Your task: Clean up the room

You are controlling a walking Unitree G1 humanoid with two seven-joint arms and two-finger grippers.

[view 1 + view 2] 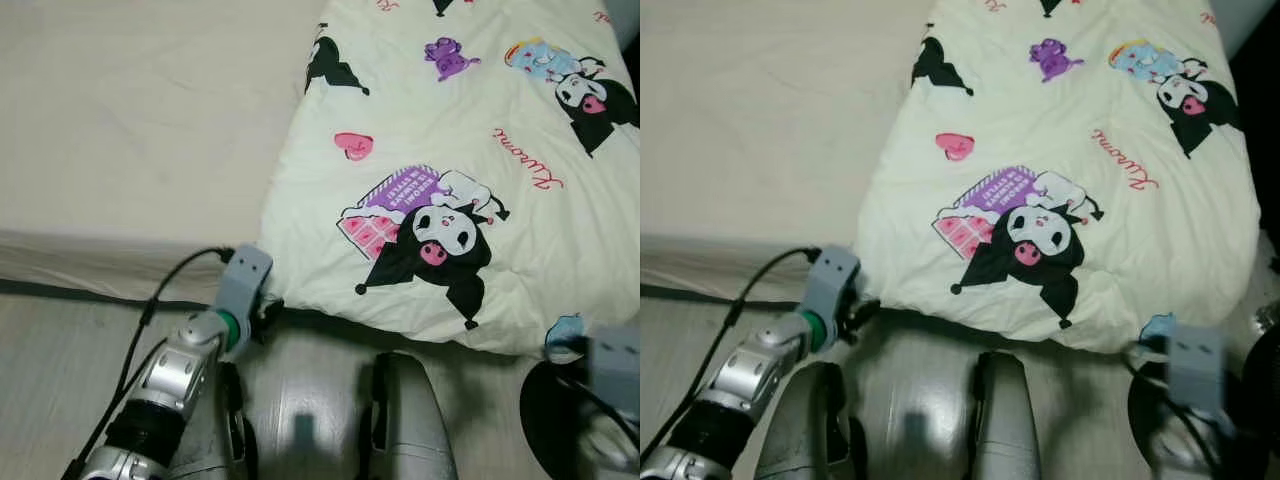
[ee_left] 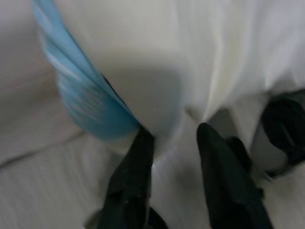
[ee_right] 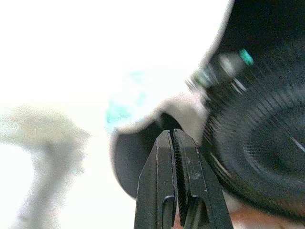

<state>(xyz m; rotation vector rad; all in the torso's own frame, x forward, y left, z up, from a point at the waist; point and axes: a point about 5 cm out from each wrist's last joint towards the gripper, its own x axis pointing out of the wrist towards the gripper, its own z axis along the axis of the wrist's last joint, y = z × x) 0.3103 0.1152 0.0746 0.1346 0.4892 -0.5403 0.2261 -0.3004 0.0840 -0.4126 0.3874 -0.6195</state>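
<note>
Reading "Kuromi" on blanket [image 1: 470,150]; our left gripper [image 2: 174,136] fingers parted around blanket's corner at mattress [image 1: 130,120] edge; right gripper [image 3: 172,138] fingers closed together.

Bare mattress [image 1: 130,120] on the robot's left lies flat and open, free to reach across. Printed quilt [image 1: 470,150] covers the right part of the bed and overhangs its near edge. Left gripper [image 1: 268,318] sits at the quilt's lower corner, fingers apart against the fabric. Black cable [image 1: 160,290] loops beside the left arm. Floor strip [image 1: 60,350] before the bed is narrow, crowded by the robot's legs [image 1: 405,420]. Black round object [image 1: 545,415] blocks the right, right gripper [image 3: 174,148] pressed closed beside it.
</note>
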